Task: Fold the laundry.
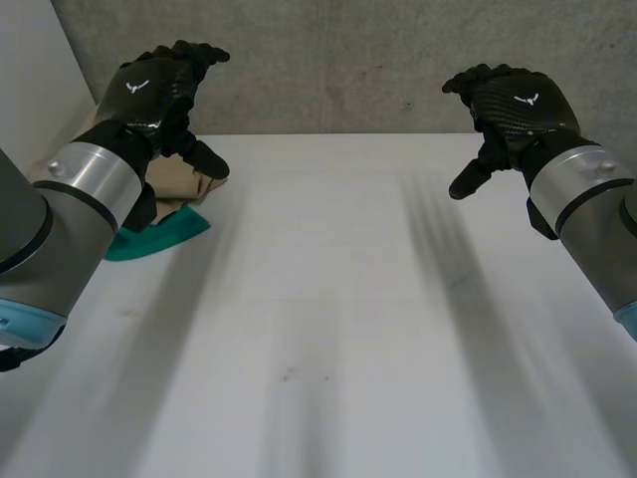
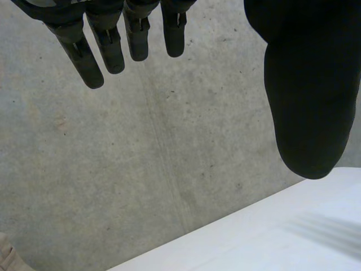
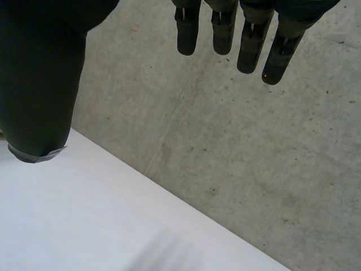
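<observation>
Holds the left hand [image 1: 159, 90] raised over the far left part of the white table [image 1: 328, 299], fingers [image 2: 90, 65] straight and relaxed, set well apart from the thumb [image 2: 304, 101], grasping nothing. Holds the right hand [image 1: 518, 105] raised in the same way over the far right part, fingers [image 3: 225, 34] loosely extended and empty too. Reads as a ready pose, with both palms turned down and lifted well clear of the table, probably so as to drag nothing and to leave the middle of the work area open to the head view. Leaves the two pieces to fold at the far left corner of the table, just below and behind the left wrist: a beige cloth [image 1: 179, 189], bunched rather than flat, and a teal cloth [image 1: 164, 234] sticking out at its near side, both partly hidden by the left arm [image 1: 90, 189]. Cannot tell whether the teal piece runs under the beige one or merely touches it. Suggests a task barely begun, with nothing spread out for folding. Calls next, most likely, for a reach down with the left hand to draw one cloth toward the middle. Shows a small white winged emblem [image 1: 132, 86] on the back of each hand, with no letters or words legible anywhere.
</observation>
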Robot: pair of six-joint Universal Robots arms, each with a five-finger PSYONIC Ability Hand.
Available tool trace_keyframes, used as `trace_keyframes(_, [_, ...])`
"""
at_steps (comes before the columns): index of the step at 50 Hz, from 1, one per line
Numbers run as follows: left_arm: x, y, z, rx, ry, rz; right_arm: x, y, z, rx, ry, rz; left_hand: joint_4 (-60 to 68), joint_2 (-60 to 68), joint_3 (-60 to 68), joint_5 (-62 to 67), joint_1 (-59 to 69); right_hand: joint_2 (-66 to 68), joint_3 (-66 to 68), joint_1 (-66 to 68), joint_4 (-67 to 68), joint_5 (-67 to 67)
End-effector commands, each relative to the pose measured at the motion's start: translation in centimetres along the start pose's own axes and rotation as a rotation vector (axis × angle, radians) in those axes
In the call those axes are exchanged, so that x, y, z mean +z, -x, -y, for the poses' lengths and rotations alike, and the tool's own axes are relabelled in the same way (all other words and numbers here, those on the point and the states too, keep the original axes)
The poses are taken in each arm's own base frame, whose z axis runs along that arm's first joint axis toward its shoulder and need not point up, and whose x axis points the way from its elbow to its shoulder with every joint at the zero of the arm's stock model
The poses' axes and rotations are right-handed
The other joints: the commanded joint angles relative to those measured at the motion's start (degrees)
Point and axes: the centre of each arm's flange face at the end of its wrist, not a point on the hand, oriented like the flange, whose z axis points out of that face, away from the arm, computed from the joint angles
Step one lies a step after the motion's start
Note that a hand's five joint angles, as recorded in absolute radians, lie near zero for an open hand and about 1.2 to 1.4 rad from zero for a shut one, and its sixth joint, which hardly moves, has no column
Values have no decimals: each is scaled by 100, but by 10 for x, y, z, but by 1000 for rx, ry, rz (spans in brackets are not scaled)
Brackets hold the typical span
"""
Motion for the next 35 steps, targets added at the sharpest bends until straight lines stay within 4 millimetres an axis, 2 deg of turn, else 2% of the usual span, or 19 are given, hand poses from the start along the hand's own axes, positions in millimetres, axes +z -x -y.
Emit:
trace_keyframes(1, [11, 8, -14, -1, 30, 17, 1, 0, -1, 0, 1, 0, -175, -193, -229, -302, -221, -292, -242, -138, -365, -388])
trace_keyframes(6, [28, 33, -27, 43, 50, 72, 2, 0, -2, -1, 4, 0, -175, -193, -229, -302, -221, -292, -242, -138, -365, -388])
trace_keyframes(9, [44, 62, -44, 124, 80, 135, 2, -1, -2, -2, 3, -2, -175, -193, -229, -302, -221, -292, -242, -138, -365, -388])
trace_keyframes(10, [52, 78, -51, 177, 94, 164, 2, -1, -2, -1, 5, -1, -175, -193, -229, -302, -221, -292, -242, -138, -365, -388])
trace_keyframes(13, [64, 102, -68, 258, 124, 210, 2, -1, -3, -1, 6, -1, -175, -193, -229, -302, -221, -292, -242, -138, -365, -388])
trace_keyframes(14, [72, 117, -79, 317, 138, 242, 2, -1, -3, -1, 6, -1, -158, -176, -212, -285, -204, -292, -242, -138, -365, -388])
trace_keyframes(17, [83, 143, -93, 412, 148, 305, 2, -1, -3, -1, 8, -1, -158, -176, -212, -285, -204, -292, -242, -138, -365, -388])
trace_keyframes(18, [90, 163, -103, 473, 155, 354, 2, -1, -4, -1, 9, -1, -175, -193, -228, -302, -221, -292, -242, -138, -365, -388])
trace_keyframes(21, [100, 195, -116, 557, 148, 435, 4, 0, -8, 0, 20, 1, -175, -193, -229, -302, -221, -292, -242, -138, -365, -388])
trace_keyframes(22, [105, 213, -122, 610, 139, 480, 4, 0, -9, -1, 23, 1, -175, -193, -229, -302, -221, -292, -242, -138, -365, -388])
trace_keyframes(26, [114, 247, -137, 688, 122, 534, 5, 0, -14, -4, 36, 3, -175, -193, -229, -302, -221, -292, -242, -138, -365, -388])
trace_keyframes(30, [121, 266, -149, 701, 111, 556, 5, 1, -16, -33, 45, 5, -142, -160, -195, -269, -188, -292, -242, -138, -365, -388])
trace_keyframes(32, [124, 268, -152, 705, 103, 547, 5, 1, -18, -50, 50, 6, 42, 25, -11, -85, -3, -292, -242, -138, -365, -388])
trace_keyframes(35, [129, 267, -157, 709, 86, 506, 5, 1, -18, -62, 50, 5, 1183, 1165, 1129, 1056, 1137, -292, -242, -138, -365, -388])
